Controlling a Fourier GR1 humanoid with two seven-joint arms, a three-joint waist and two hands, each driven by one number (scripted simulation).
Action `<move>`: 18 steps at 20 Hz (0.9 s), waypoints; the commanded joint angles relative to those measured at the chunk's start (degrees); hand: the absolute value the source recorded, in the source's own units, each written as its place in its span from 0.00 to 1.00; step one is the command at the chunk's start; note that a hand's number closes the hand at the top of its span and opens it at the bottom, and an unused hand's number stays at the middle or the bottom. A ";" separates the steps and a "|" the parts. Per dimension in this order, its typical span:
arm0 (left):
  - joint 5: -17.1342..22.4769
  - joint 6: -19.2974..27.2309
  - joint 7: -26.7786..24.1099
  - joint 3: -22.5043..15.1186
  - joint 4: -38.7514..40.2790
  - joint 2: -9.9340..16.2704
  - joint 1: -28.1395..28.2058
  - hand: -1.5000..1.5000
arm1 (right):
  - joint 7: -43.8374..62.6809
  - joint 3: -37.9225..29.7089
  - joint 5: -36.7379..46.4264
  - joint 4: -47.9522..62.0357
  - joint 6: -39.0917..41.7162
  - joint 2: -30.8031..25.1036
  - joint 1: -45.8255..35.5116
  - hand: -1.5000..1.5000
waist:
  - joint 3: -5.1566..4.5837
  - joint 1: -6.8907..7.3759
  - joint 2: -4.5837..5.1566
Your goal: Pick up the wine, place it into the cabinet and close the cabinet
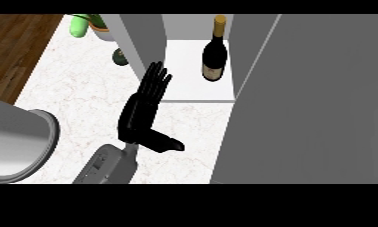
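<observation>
The wine (214, 51) stands inside the cabinet (199, 88); the left hand (144, 108), fingers straight, is clear of the door (140, 41), which needs swinging shut.

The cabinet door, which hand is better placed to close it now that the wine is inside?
Probably the right hand: the left is open, fingers straight, but away from the open cabinet door at right, with the wine standing upright inside the cabinet. The right hand isn't in view.

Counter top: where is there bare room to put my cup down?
The white marble counter is bare between the grey round object at left and the black left hand. It is crowded at the top by the green plant and inside the grey cabinet, beside the dark wine bottle.
</observation>
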 commanded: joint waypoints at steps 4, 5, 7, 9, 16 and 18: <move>-0.84 -2.30 -3.42 -0.44 -6.36 2.53 9.12 0.00 | 5.21 2.08 -1.60 -13.44 4.16 -4.92 2.19 0.00 | -0.02 -0.66 0.30; 1.42 -3.72 -0.48 1.04 -9.55 4.91 9.40 0.00 | 5.86 -1.94 -4.83 -12.24 5.77 -5.74 -0.29 0.00 | 0.02 -0.07 0.46; 1.89 -4.49 -1.26 3.04 -8.93 6.46 9.63 0.00 | 2.59 0.77 -6.25 -11.60 7.65 -5.45 1.62 0.00 | 0.08 -0.63 0.37; 1.21 -5.71 -3.13 3.72 -8.04 7.30 9.96 0.00 | 3.62 5.00 -4.96 -11.92 9.75 -5.66 0.31 0.00 | -0.02 -0.49 0.44; 4.24 -10.47 -4.30 9.60 -10.38 13.97 15.18 0.00 | -0.45 10.32 -3.19 -12.57 17.78 -11.57 1.47 1.00 | -0.01 -0.70 0.25; 6.07 -11.18 -2.33 12.36 -11.86 16.60 14.19 0.00 | -0.07 12.97 -2.21 -11.04 17.89 -9.51 0.10 1.00 | -0.04 -0.36 0.33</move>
